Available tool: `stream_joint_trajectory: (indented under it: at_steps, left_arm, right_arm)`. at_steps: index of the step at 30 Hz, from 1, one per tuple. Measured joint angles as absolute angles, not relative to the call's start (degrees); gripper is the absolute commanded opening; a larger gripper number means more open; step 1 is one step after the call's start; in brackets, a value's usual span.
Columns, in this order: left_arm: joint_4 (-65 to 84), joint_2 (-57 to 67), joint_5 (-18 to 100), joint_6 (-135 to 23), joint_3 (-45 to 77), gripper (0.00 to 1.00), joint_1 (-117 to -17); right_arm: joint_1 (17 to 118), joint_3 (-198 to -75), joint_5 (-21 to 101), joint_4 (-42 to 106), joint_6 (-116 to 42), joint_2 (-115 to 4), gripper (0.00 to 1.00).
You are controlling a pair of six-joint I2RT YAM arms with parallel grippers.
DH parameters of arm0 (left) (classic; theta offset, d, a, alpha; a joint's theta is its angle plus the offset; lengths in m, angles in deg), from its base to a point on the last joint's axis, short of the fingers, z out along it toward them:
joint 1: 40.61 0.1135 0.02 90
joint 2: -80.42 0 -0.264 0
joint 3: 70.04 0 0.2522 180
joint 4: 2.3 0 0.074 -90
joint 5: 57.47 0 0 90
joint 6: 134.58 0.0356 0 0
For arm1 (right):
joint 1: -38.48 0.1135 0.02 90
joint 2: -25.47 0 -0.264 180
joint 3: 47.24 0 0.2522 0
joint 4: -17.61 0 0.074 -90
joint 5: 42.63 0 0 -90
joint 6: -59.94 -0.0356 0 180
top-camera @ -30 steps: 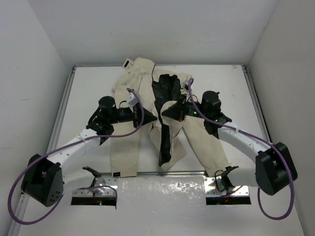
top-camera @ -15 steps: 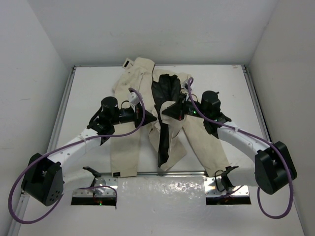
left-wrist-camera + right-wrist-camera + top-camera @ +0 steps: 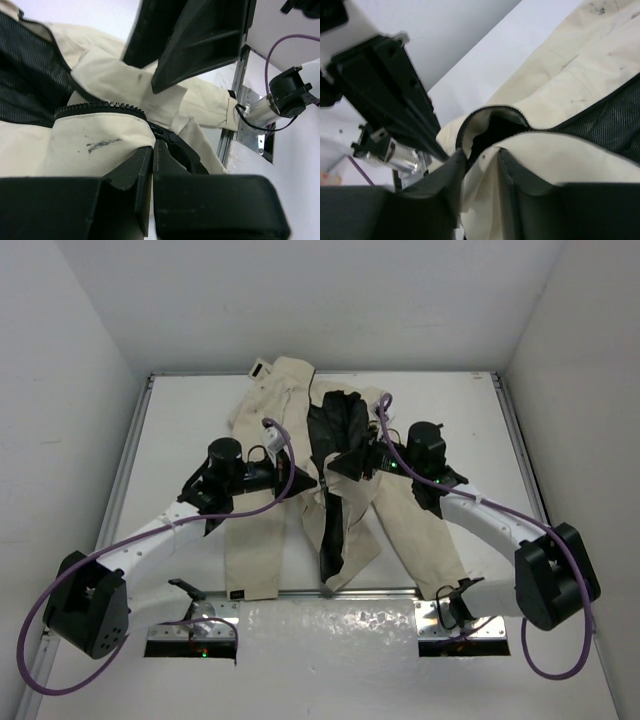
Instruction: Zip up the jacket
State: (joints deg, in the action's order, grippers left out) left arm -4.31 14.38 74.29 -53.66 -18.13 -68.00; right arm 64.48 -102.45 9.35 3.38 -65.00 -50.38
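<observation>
Though hidden from above, left fingers [image 3: 131, 169] closed at jacket [image 3: 95, 147] zipper [image 3: 100, 105]; right fingers [image 3: 446, 176] straddle fabric, grip unclear.

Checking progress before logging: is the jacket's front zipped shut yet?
No, the jacket lies open in the top view, with black lining showing down its middle.

Made of white tubular links between bulky black joint housings on both left arm [image 3: 150, 535] and right arm [image 3: 490, 519]. Looped with purple cables [image 3: 22, 650] from base to wrist. Tipped with matte black, wedge-fingered left gripper [image 3: 152, 150] and right gripper [image 3: 481, 156].
</observation>
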Motion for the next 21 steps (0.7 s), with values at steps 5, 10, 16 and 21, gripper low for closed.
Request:
stream_joint_trajectory:
  at_steps: [5,10,16,21]
  left_arm:
    - [-1.1,13.6,73.2,-54.8,-18.8,0.00,-68.0]
    - [0.6,12.4,73.1,-55.1,-18.8,0.00,-68.0]
    - [0.5,11.6,73.1,-55.2,-19.1,0.00,-68.0]
    - [0.0,11.1,73.2,-55.6,-19.6,0.00,-68.0]
  right_arm:
    - [64.5,-107.9,11.8,14.2,-59.5,-52.5,0.55]
    - [64.4,-112.4,16.0,27.1,-52.0,-49.6,0.61]
    - [64.3,-111.4,17.5,35.0,-51.7,-42.2,0.16]
    - [68.5,-101.9,18.3,32.8,-60.2,-36.7,0.01]
